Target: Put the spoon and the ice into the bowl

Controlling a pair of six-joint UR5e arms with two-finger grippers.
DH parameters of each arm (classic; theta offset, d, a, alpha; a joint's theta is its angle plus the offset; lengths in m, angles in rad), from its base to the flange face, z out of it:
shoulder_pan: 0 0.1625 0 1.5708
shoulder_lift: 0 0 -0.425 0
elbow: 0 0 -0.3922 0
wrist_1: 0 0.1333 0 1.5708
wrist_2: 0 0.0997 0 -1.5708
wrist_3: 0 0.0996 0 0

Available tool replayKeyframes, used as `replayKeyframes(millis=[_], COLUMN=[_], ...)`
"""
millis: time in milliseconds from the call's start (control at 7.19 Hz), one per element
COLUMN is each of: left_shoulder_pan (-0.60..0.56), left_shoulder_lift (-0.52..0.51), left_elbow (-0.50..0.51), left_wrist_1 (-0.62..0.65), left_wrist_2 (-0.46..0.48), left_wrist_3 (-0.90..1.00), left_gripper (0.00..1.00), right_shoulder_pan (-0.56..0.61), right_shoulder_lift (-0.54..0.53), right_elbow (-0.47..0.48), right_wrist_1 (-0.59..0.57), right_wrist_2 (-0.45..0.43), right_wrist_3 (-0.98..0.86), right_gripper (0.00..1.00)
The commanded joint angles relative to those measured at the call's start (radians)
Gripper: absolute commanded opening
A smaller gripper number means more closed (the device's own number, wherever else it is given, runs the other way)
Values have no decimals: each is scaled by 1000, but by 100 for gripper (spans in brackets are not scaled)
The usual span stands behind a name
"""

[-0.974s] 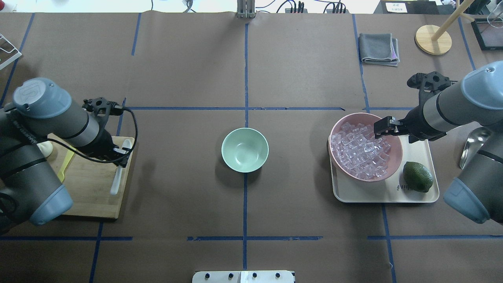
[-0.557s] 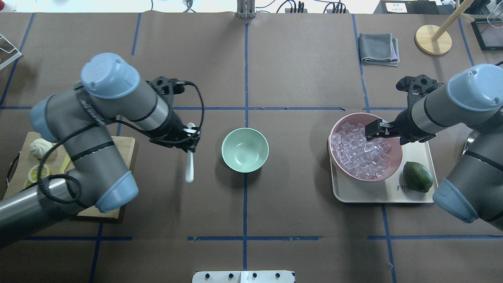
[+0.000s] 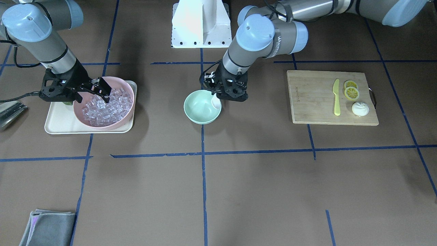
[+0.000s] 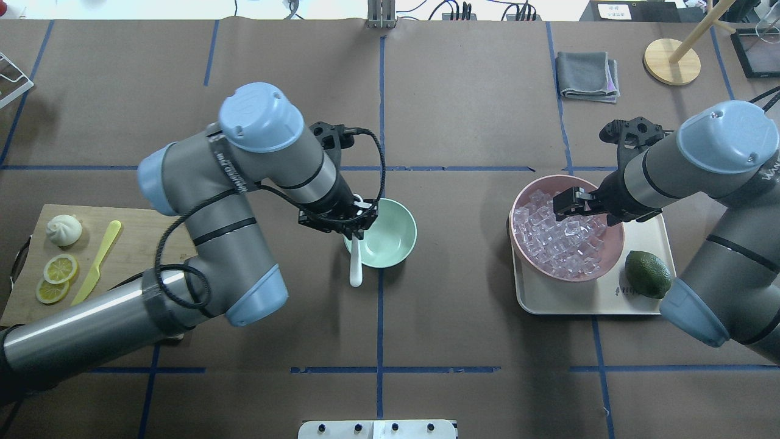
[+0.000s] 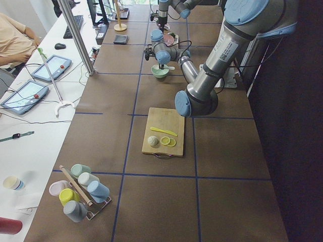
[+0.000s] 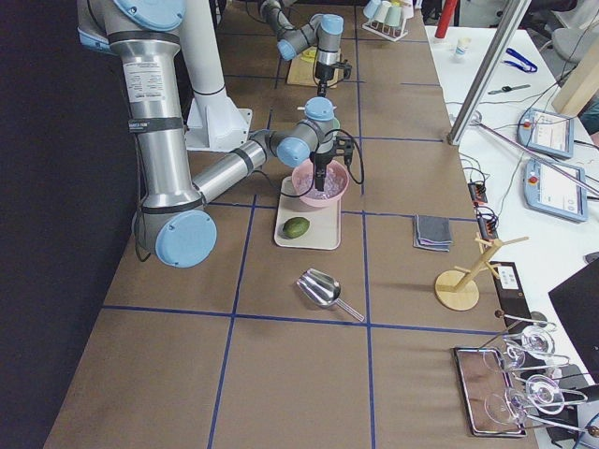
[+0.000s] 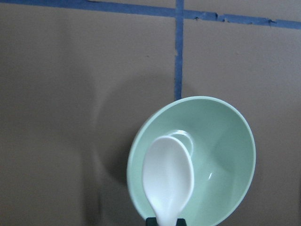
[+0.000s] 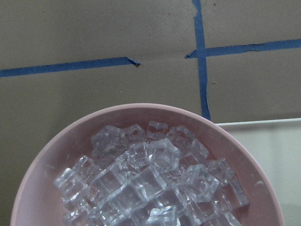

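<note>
My left gripper [image 4: 359, 224] is shut on the white spoon [image 4: 355, 268] and holds it over the near left rim of the mint-green bowl [image 4: 393, 235]. The handle sticks out past the rim. In the left wrist view the spoon's scoop [image 7: 168, 181] hangs over the bowl [image 7: 221, 150], which holds nothing. The front view shows the scoop [image 3: 215, 101] at the bowl's edge [image 3: 196, 111]. My right gripper [image 4: 563, 206] is open just above the ice [image 4: 557, 241] heaped in the pink bowl [image 4: 616, 244]. The ice shows in the lower half of the right wrist view [image 8: 150, 188].
The pink bowl sits on a beige tray [image 4: 585, 302] with a dark green fruit [image 4: 647, 274]. A wooden cutting board [image 4: 24, 286] at the left holds a yellow-green knife [image 4: 96, 263], lemon slices and a bun. A grey cloth [image 4: 587, 74] and a wooden stand [image 4: 671, 61] lie far right.
My left arm has carried the spoon from the cutting board rightward to the mint-green bowl. My right gripper has shifted a little left over the ice.
</note>
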Motion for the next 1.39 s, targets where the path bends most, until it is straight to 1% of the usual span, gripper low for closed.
replayKeyframes(millis=[0, 139, 278, 417, 557, 696, 835, 974, 1113, 1252], left_shoulder_pan=[4, 5, 11, 19, 16, 8, -20, -36, -50, -61], left_shoulder_lift=[-92, -115, -111, -111, -106, -92, -30, 31, 44, 64], left_elbow=[100, 132, 149, 146, 121, 67, -15, -97, -107, -105], left_wrist_1=[-5, -8, -13, -15, -11, -5, -2, -1, -1, -5], left_wrist_2=[14, 40, 61, 105, 120, 120, 115, 114, 115, 115], left_wrist_3=[7, 11, 11, 1, -3, -2, 1, 4, 7, 9], left_gripper=[6, 8, 22, 98, 100, 100, 100, 100, 100, 100], right_shoulder_pan=[-9, -10, -15, -21, -36, -41, -41, -41, -41, -38], right_shoulder_lift=[2, 16, 16, 16, 17, 30, 52, 51, 51, 50], right_elbow=[0, -1, -12, -17, -26, -46, -87, -86, -83, -81], right_wrist_1=[0, 0, 0, 0, 0, 0, 2, 2, 2, 2], right_wrist_2=[0, -2, -2, -2, -2, -5, -5, -5, -5, -4], right_wrist_3=[2, 2, 0, -1, -3, -5, -5, -9, -5, -6], right_gripper=[99, 100, 100, 100, 100, 99, 99, 98, 83, 46])
